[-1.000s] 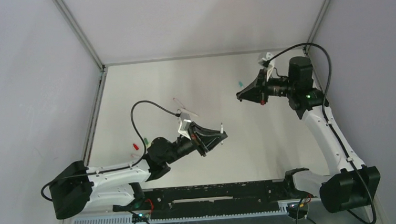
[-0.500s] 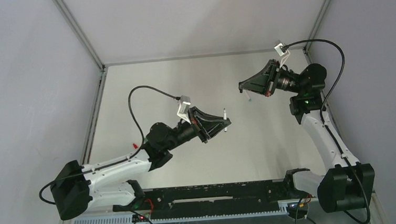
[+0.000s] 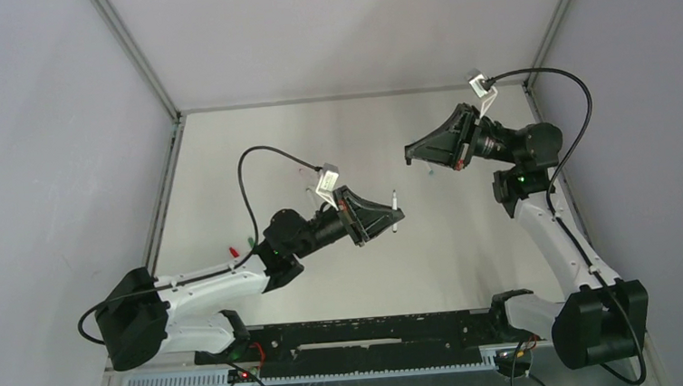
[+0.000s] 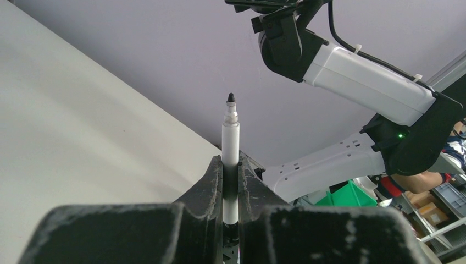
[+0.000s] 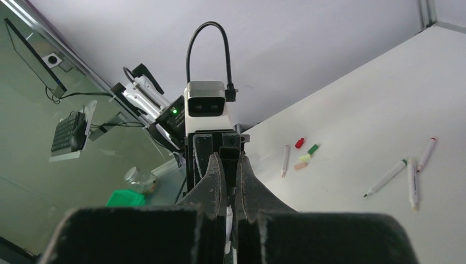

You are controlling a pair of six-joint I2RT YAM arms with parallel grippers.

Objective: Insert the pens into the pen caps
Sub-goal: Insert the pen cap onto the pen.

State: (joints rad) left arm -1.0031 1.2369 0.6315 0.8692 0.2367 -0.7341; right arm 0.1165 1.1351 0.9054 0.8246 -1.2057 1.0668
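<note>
Both arms have swung closer together. Left gripper (image 4: 231, 165) clamps an uncapped black-tipped pen (image 4: 231, 140); right gripper (image 5: 231, 162) holds a black pen cap. Capping it is not yet done.

Table-mounted robot at work: the white-and-black left arm (image 3: 204, 292) stretches from its near-left base toward the middle of the table. Its wrist is raised, and the black two-finger left gripper (image 3: 394, 212) is clamped on a white-barrelled marker pen (image 4: 231, 144) held crosswise to the fingers. The white-and-black right arm (image 3: 560, 232) climbs from its near-right base to the far right, forearm turned leftward. The black right gripper (image 3: 411, 154) hangs above the table with its jaws closed on a black pen cap, facing the left gripper and well apart from it.
</note>
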